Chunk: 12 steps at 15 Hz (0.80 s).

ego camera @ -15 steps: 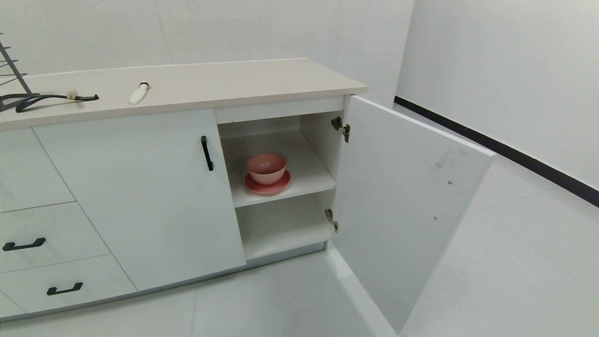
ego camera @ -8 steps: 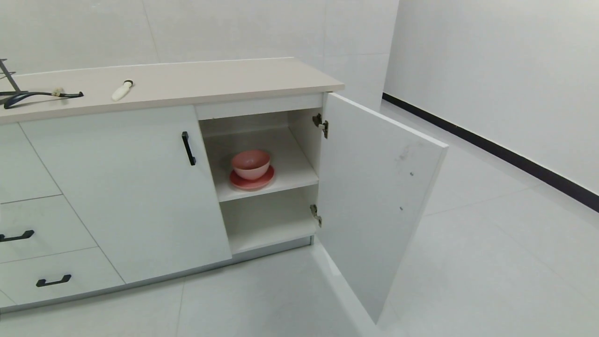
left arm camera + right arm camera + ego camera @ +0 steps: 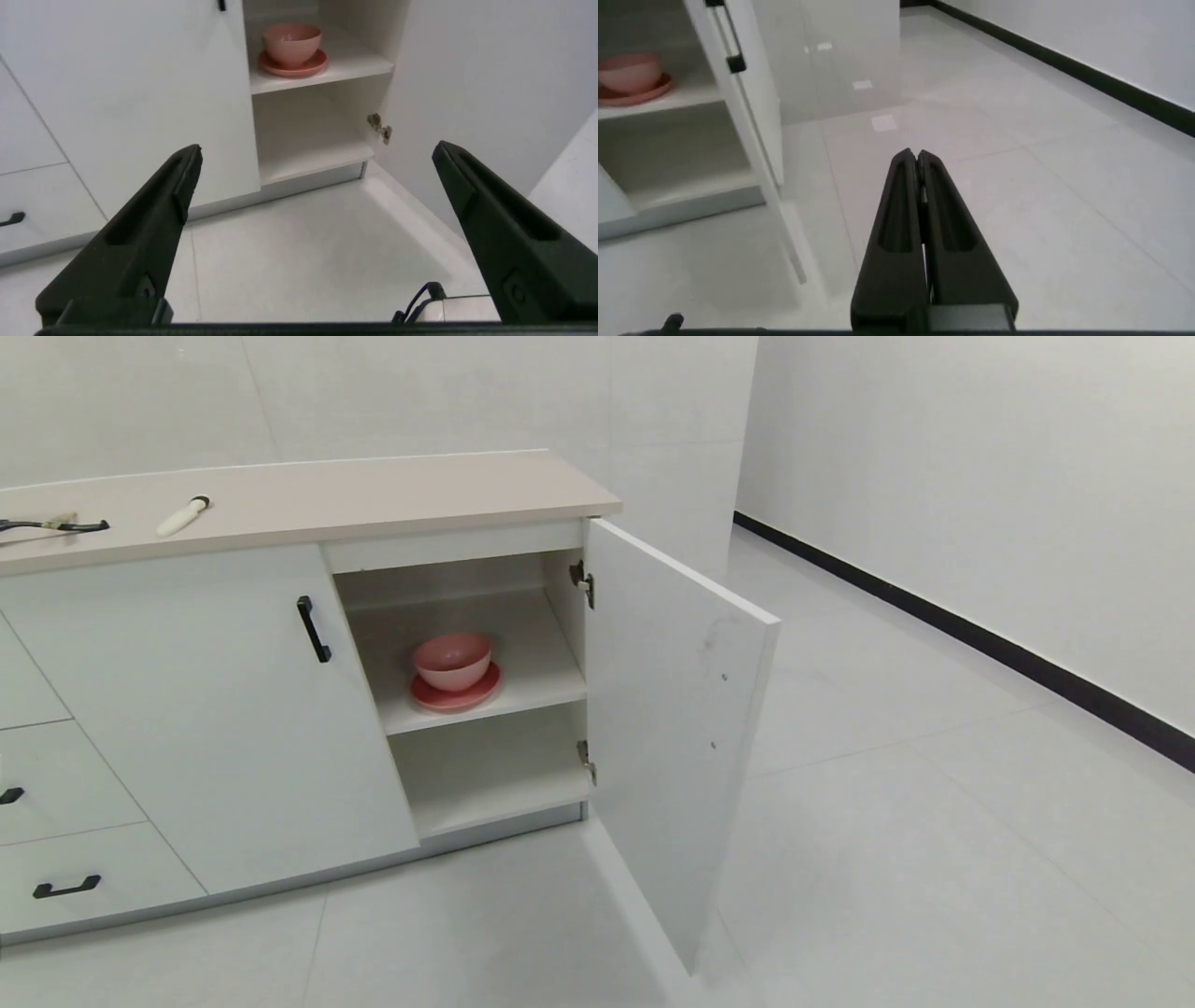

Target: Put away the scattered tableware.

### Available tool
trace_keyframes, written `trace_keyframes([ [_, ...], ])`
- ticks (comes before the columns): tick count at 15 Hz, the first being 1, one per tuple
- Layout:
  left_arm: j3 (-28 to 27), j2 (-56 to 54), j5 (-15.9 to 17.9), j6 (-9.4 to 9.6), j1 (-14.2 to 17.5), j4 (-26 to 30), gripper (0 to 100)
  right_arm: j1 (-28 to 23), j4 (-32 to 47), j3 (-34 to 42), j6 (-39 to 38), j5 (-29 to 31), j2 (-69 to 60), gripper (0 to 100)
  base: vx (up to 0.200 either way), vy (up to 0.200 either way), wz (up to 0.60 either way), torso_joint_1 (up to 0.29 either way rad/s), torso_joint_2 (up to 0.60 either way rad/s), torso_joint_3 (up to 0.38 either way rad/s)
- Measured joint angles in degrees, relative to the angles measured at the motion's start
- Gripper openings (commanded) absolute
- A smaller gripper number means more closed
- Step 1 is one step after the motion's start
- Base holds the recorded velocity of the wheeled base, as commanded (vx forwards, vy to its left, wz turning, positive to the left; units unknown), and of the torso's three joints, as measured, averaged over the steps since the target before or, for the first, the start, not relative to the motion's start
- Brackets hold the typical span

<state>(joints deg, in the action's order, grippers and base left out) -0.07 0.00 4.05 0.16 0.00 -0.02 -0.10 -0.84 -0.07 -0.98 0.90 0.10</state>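
– White floor tiles (image 3: pixel 934 821) run up to a low white cabinet (image 3: pixel 187 709) under a beige countertop (image 3: pixel 373 490). Where is the tableware?
– On the upper shelf (image 3: pixel 537 683) of the open compartment. A pink bowl (image 3: pixel 452 658) stands upright on a red plate (image 3: pixel 471 694), touching it.
– And the cabinet doors?
– The open door (image 3: pixel 667 709) is swung wide on its hinges. The closed door (image 3: pixel 215 728) beside it has a black handle (image 3: pixel 314 628).
– How do the grippers stand?
– The left gripper (image 3: pixel 318 154) has its two black fingers spread far apart with nothing between them. It hangs above the floor, facing the open compartment. The right gripper (image 3: pixel 920 159) has its fingers pressed together and grips nothing, low over the tiles beside the open door.
– Anything on the countertop?
– A white utensil (image 3: pixel 182 515) lies toward its left end, with a black-handled tool (image 3: pixel 56 525) a little farther left. I can't tell what either is.
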Motion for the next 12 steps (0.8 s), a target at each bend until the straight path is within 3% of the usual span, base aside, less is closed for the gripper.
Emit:
trace_keyframes([
  [3, -0.02, 0.00, 0.05, 0.00, -0.07, 0.00, 100, -0.39, -10.07, -2.90, 0.13, -1.50, 0.95, 0, 0.000, 0.000, 0.00, 0.000, 0.00, 0.000],
  [8, 0.00, 0.00, -0.35, 0.00, 0.00, -0.05, 100, -0.39, -12.57, -12.85, 2.63, -13.95, 18.86, 0, 0.000, 0.000, 0.00, 0.000, 0.00, 0.000],
  [12, 0.00, 0.00, -0.44, -0.23, 0.00, -0.05, 100, 2.52, -13.41, -16.82, 3.46, -17.63, 36.54, 0, 0.000, 0.000, 0.00, 0.000, 0.00, 0.000],
])
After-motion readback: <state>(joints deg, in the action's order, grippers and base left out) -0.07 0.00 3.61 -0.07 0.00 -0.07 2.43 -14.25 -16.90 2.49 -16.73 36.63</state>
